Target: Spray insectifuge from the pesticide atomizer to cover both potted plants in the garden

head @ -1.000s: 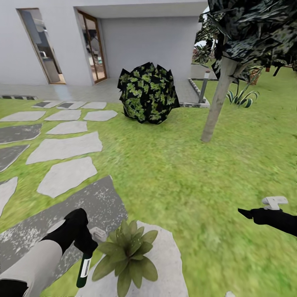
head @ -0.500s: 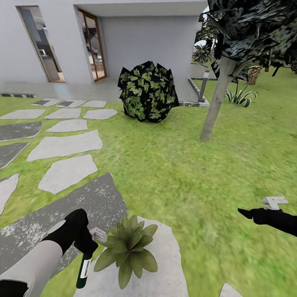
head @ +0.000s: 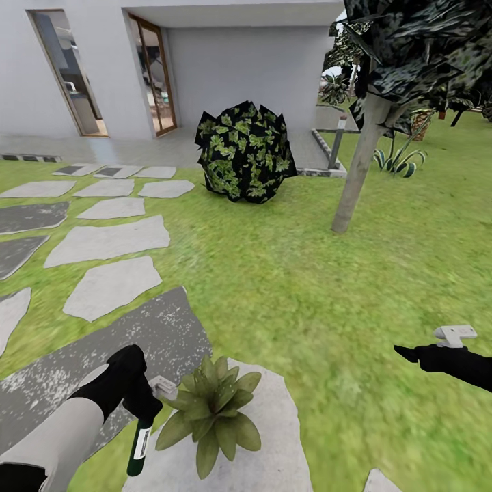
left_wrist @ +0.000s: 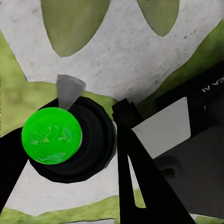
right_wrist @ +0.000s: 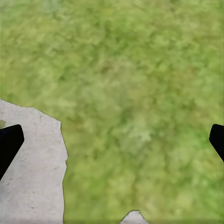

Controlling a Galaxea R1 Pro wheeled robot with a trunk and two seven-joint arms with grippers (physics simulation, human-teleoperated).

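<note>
Because the lawn [head: 307, 287] and pale stepping stone [head: 273, 424] give no catch, a slipped pesticide atomizer [head: 139, 445] would roll off. It is clamped in the left end effector [head: 145, 408], hanging nozzle-up just beside the potted plant [head: 208, 410]; spray could be wasted on stone unless the nozzle is turned toward the leaves. The right end effector [right_wrist: 112, 140] is spread wide over grass, holding nothing.

Round dark bush [head: 246, 153] with yellow-green patches sits on the grass right by the white house [head: 225, 61]. Grey tree trunk [head: 357, 171] leans just beside it. Flat stepping stones [head: 109, 242] scattered nearby, plus a glass door [head: 156, 76].
</note>
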